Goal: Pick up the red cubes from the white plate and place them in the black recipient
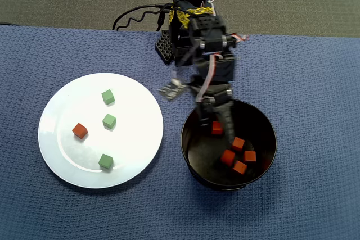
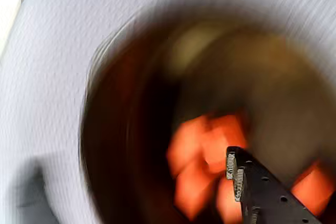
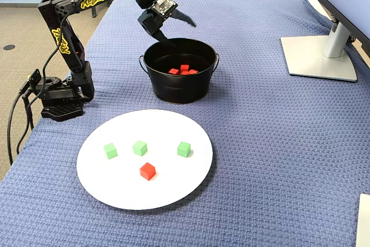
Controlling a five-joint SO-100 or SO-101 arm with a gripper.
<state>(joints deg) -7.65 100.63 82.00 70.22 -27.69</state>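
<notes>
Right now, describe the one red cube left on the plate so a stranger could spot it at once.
Find the white plate on the blue cloth, in front of the black pot in the fixed view. Four small cubes sit on it. The red cube lies nearest the camera, the only one not green.

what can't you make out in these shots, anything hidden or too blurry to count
- Red cubes in the black pot: the overhead view shows five, one partly behind the gripper.
- Wrist view: motion blur smears the cubes into orange blobs, uncountable.
- Fixed view: the pot's wall hides most of its floor.
- The white plate is cut off in the wrist view.
</notes>
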